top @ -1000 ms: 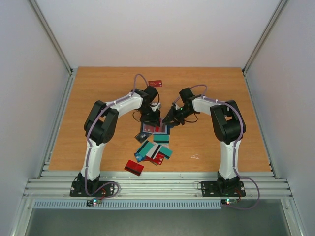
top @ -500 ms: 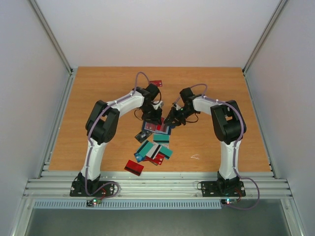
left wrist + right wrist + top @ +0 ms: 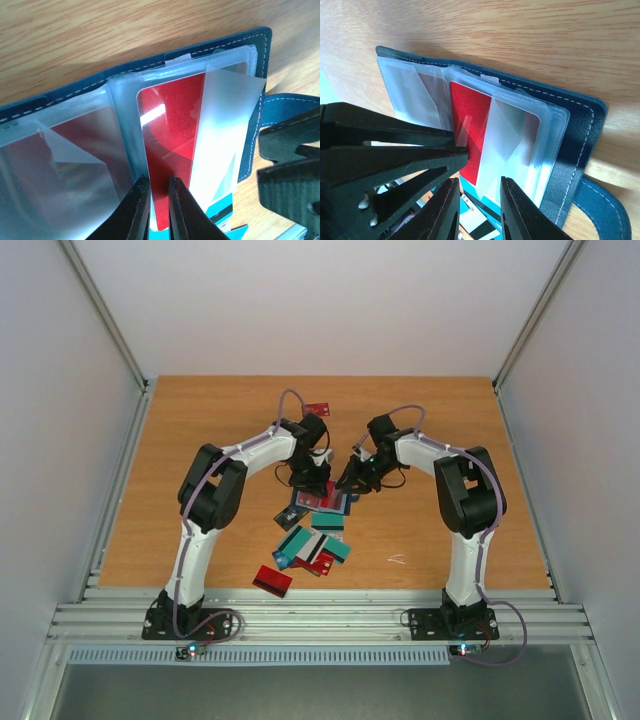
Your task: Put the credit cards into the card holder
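Two claws: I am watching the left gripper [image 3: 159, 200] and the right gripper [image 3: 477, 200] meeting over the card holder [image 3: 322, 500], which is lying mid-way across the table [image 3: 200, 440].
Left claw: its fingers are standing almost together with a thin slit between them, tips on a red card [image 3: 170, 125]. I cannot tell whether they are pinching anything.
Right claw: its fingers are standing apart, gripping nothing, at the holder's right side.
Card holder: it is lying open, with the red card sitting partly under a frosted sleeve [image 3: 225, 115].
Top view only: loose cards [image 3: 312, 545] are lying heaped just near of the holder. A near red card [image 3: 272, 580] and a far red card [image 3: 316, 409] are lying apart from them.
Wrist views: these are showing me the sleeve and the tucked card, which the arms are partly hiding from above.
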Available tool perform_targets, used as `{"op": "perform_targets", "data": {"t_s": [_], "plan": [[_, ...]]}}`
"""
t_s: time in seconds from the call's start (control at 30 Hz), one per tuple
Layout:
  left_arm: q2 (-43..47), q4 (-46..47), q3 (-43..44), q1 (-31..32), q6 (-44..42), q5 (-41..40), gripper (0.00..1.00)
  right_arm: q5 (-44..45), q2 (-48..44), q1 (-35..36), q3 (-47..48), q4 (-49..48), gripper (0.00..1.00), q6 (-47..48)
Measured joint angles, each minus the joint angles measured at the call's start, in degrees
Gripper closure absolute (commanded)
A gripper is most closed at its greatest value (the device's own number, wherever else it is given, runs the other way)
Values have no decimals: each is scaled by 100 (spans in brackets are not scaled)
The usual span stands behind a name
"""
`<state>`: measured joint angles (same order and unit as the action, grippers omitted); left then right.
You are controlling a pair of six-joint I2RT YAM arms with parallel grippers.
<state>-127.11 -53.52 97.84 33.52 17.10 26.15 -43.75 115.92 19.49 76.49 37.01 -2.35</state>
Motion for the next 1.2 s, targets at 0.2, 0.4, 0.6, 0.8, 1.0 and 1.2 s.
{"op": "perform_targets", "data": {"t_s": [0.2,0.4,0.6,0.8,1.0,1.2], "plan": [[-72,-26,44,0,-26,52,97,120,-39,-4,-52,52,70,37],[-76,-22,46,0,-76,101,100,332,-39,-20,-125,184,67,234],[-111,-13,46,-2,-76,116,100,463,-42,-20,-168,243,66,323],[-153,7,46,-17,-81,199,97,365,-42,-31,-247,160,66,328],[-153,72,-7,-17,-90,236,96,282,-42,-46,-275,98,66,323],[-153,190,-118,-109,-76,498,100,267,-42,-52,-275,96,66,306]]}}
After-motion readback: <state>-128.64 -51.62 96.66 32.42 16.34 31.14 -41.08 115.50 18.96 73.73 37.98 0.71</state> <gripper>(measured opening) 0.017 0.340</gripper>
